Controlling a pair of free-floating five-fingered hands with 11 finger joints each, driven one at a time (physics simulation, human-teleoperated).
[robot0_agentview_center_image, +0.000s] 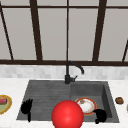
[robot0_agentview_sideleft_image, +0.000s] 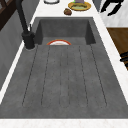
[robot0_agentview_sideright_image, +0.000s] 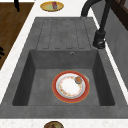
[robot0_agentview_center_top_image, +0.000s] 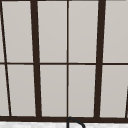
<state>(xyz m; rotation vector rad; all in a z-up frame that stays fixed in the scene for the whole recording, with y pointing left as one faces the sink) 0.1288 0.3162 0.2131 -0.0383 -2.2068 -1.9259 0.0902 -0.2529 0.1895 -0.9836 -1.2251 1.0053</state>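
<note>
Red ball (robot0_agentview_center_image: 67, 114) sat closest to me, at the sink's (robot0_agentview_center_image: 37, 86) front edge. My right hand (robot0_agentview_center_image: 100, 115) hung curled and empty by the front right corner, just right of the plate (robot0_agentview_center_image: 86, 105). My left hand (robot0_agentview_center_image: 26, 106) hung spread, farther off.

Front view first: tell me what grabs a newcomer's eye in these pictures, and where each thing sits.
A big red ball dominates the front view, low and central before the sink. Behind it to the right, an orange-rimmed plate with a small brown morsel on its rim lies in the basin. The left hand hangs by the sink's left front corner and the right hand at the right front, near the plate.
</note>
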